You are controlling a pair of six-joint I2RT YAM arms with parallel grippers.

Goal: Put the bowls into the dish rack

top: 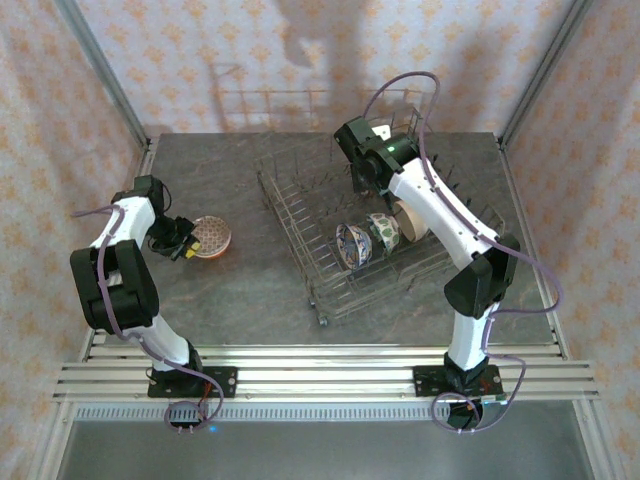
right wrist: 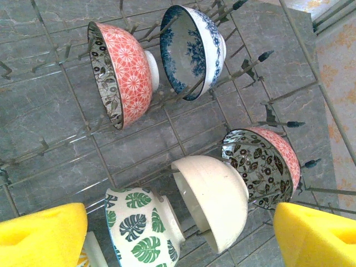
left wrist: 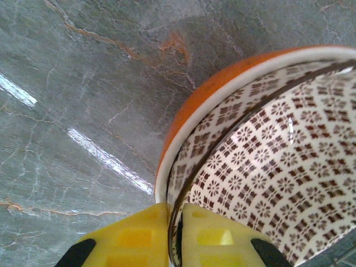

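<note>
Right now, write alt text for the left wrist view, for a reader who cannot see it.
The left end effector has its yellow fingers closed on the rim of a bowl nested in an orange bowl, one inside and one outside. The inner bowl's white inside carries a brown flower pattern, and a grey marbled table lies behind it.

No writing, label, brand, number or sign can be read anywhere. The marks on the bowls (right wrist: 130, 75) standing in the rack (top: 290, 215) are painted flowers, leaves and lattice work, not letters. The bowl nested in the orange bowl (left wrist: 261, 167) carries rows of small brown star shapes on its inside, and the wall covering (top: 300, 60) bears a repeated orange ornament.
</note>
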